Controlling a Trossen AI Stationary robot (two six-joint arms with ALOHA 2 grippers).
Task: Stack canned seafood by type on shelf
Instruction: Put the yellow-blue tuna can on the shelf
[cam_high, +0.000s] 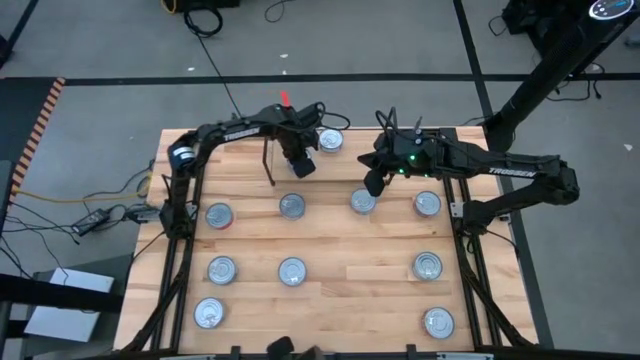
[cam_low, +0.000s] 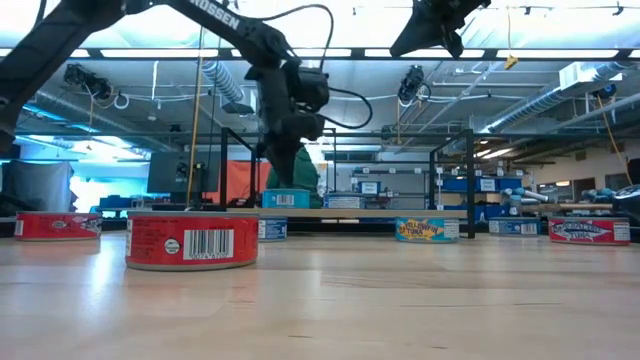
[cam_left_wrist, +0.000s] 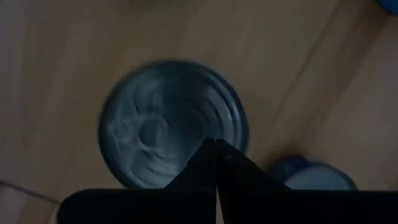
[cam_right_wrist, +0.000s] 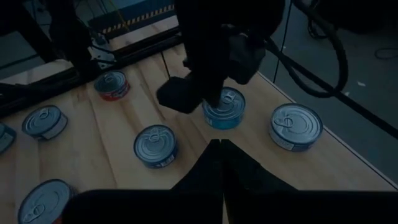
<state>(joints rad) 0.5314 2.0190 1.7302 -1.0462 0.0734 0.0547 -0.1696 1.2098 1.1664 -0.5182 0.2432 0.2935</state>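
From above, eleven cans lie scattered across the table (cam_high: 330, 300), with open wood between the rows. The clenched, empty left gripper (cam_high: 303, 165) hovers near the far edge; the right gripper (cam_high: 373, 184), equally clenched, hovers beside it. The low view shows label colours, with a red can (cam_low: 192, 240) nearest. The left wrist view looks down on one silver lid (cam_left_wrist: 171, 121).

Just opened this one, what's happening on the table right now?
Two robot arms hang over a wooden table strewn with flat seafood tins, all lying singly with none stacked. The left gripper, fingers shut and empty, hovers near the far edge by a tin, and its wrist view looks straight down on a silver lid. The right gripper, also shut and empty, hovers just beside another tin in the middle row. Neither arm holds a tin.
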